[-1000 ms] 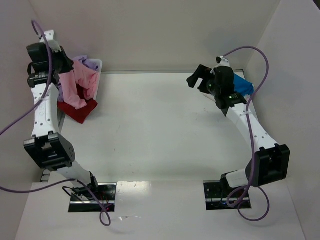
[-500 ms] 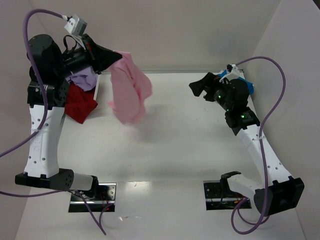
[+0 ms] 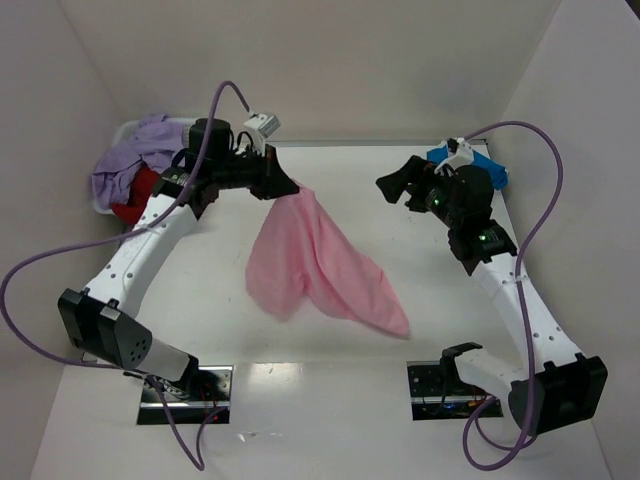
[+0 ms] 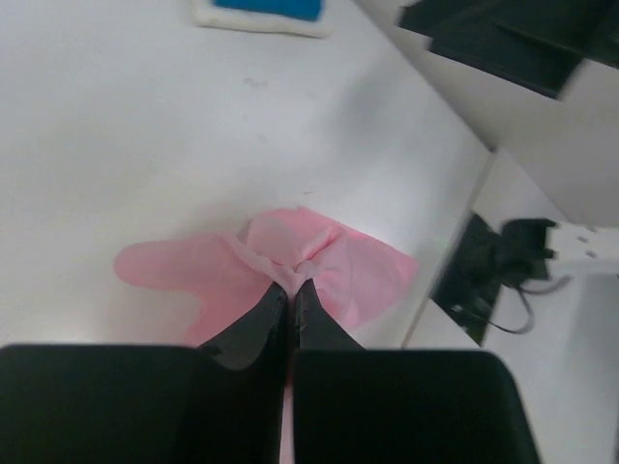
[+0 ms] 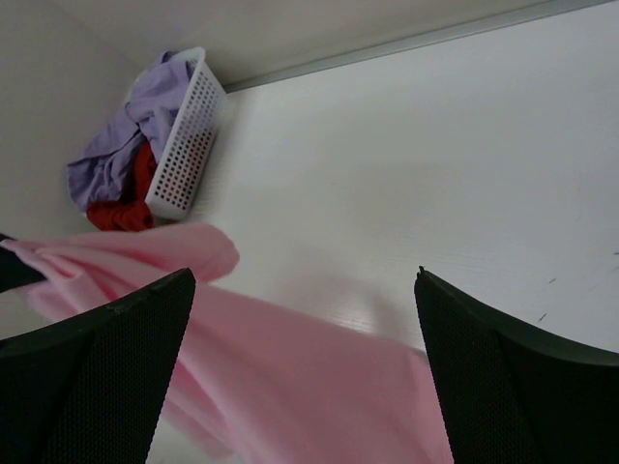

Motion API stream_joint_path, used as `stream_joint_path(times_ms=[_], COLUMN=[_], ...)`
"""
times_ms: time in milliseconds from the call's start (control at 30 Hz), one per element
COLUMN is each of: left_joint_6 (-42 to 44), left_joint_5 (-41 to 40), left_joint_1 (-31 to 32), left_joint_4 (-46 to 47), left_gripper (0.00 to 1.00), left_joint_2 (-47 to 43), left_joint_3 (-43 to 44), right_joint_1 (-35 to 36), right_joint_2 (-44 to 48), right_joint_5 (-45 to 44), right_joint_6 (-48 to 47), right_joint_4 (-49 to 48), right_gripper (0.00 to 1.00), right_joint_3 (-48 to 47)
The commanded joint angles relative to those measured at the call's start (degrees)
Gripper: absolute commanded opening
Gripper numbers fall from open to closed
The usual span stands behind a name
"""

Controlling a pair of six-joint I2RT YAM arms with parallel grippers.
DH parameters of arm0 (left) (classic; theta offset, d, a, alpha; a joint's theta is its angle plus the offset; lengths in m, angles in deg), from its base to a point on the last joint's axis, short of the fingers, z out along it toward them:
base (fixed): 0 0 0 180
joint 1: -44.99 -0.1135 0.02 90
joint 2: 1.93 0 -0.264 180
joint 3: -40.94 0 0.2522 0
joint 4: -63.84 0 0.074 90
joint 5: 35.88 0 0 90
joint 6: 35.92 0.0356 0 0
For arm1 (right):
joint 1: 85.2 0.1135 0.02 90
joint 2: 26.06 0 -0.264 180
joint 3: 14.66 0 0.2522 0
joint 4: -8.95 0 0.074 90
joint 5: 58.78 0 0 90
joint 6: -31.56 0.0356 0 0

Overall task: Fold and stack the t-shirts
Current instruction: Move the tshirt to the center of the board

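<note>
Left tool [image 3: 291, 187], right of the white perforated plastic basket [image 5: 189, 145], clamps the soft light pink cloth t-shirt [image 3: 315, 265]; right tool [image 3: 397, 181], farther right, spread wide, holds nothing.

The pink t-shirt [image 3: 310, 262] blocks mid-table — the table [image 3: 345, 175] beyond it lies bare, passable.

Plain pale walls [image 3: 350, 70] are enclosing the white table [image 3: 360, 170] on three sides. Soft, even light is falling across its surface.
</note>
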Motion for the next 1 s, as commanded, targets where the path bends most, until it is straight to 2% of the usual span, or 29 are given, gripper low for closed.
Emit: stream_joint_path(times_ms=[0, 167, 267, 333, 500, 667, 967], left_joint_6=[5.43, 8.25, 12.81, 13.36, 12.05, 12.04, 12.04], left_joint_5=[-13.29, -16.38, -17.62, -22.43, -23.86, -23.96, -24.48], left_joint_1=[0.49, 0.49, 0.49, 0.49, 0.49, 0.49, 0.49], left_joint_4=[0.27, -3.0, -9.13, -12.05, -10.31, -9.78, -9.78], left_gripper=[0.02, 0.03, 0.03, 0.03, 0.05, 0.07, 0.04], left_joint_2=[3.8, 6.91, 6.91, 5.78, 2.25, 4.62, 7.79], left_joint_3=[0.09, -0.97, -0.97, -1.67, -7.21, -6.08, -5.02], right_joint_1=[-0.41, -0.41, -0.41, -0.41, -0.41, 2.84, 3.46], right_joint_2=[-0.45, -2.55, -3.17, -3.69, -10.63, -20.03, -25.83], right_joint_5=[-1.63, -4.36, -3.84, -3.05, 0.19, -3.48, -0.85], right_joint_6=[-1.5, -2.82, -2.82, -2.21, -1.41, -0.18, -0.18], right_joint_4=[1.01, 5.32, 5.86, 6.64, 8.49, 12.7, 10.16], right_gripper=[1.0, 1.0, 1.0, 1.0, 1.0, 1.0, 0.97], right_joint_3=[2.12, 2.12, 3.61, 5.19, 7.38, 5.37, 6.07])
